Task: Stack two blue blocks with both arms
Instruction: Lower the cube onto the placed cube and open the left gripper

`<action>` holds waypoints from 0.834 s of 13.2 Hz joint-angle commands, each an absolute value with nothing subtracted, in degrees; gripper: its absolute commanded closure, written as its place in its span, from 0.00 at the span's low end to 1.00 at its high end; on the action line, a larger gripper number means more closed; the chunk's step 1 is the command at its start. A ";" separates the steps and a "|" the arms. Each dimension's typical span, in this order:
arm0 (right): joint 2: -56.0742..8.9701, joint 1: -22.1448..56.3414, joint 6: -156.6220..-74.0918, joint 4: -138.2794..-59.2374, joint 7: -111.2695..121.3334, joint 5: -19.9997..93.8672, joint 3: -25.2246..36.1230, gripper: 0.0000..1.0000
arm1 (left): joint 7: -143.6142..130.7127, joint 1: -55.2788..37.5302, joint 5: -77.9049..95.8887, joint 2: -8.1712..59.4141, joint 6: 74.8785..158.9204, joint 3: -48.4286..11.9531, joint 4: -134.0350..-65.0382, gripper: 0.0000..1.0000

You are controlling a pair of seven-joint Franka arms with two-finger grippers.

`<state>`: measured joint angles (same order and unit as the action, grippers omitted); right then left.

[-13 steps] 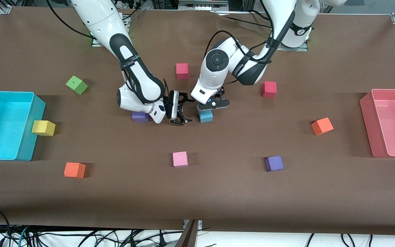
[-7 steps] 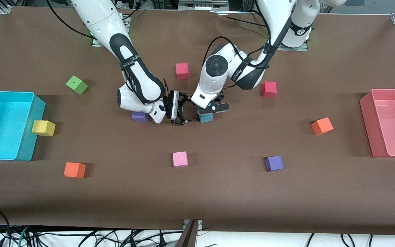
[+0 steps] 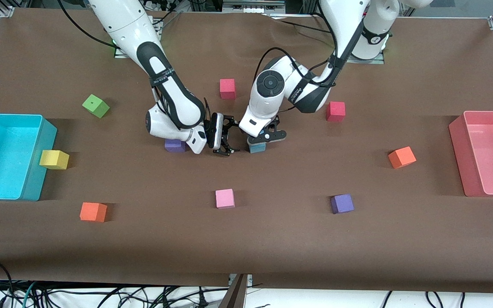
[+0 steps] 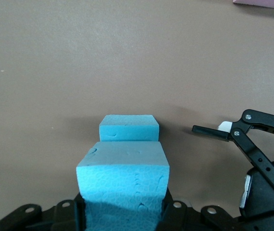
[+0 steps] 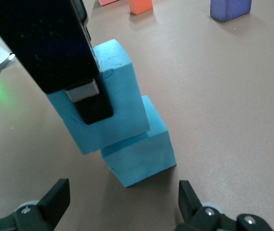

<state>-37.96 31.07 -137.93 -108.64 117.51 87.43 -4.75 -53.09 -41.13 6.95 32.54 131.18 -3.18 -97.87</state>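
The left tool (image 3: 262, 139) grips a blue block (image 5: 98, 113) resting tilted on the second blue block (image 5: 139, 149), mid-frame on the counter (image 3: 272, 239). The right tool (image 3: 226, 140) waits beside them, released. No writing is readable.

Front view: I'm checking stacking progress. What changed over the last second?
The left end effector, shut on a blue block, came down onto the second blue block, which hasn't moved. It hasn't let go. The right end effector stayed open beside the stack; the other cubes stayed put.
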 commanded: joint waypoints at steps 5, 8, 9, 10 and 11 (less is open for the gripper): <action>-37.00 30.32 -137.37 -109.25 118.65 88.77 -5.45 0.00 | -53.70 -42.19 7.38 34.63 132.36 -1.76 -95.98 0.92; -37.00 30.32 -137.37 -109.16 118.39 88.77 -5.54 0.00 | -53.79 -42.19 7.30 34.63 132.36 -1.76 -95.98 0.12; -37.00 30.32 -137.37 -109.25 118.39 88.77 -5.45 0.00 | -53.70 -42.27 7.12 34.37 132.36 -1.76 -95.98 0.00; -37.00 30.32 -137.37 -109.25 118.48 88.77 -5.45 0.00 | -53.70 -42.88 7.12 34.19 132.36 -1.76 -95.98 0.00; -37.00 30.32 -137.37 -109.42 118.39 88.77 -5.45 0.00 | -53.70 -42.89 7.12 34.02 132.36 -1.76 -95.98 0.00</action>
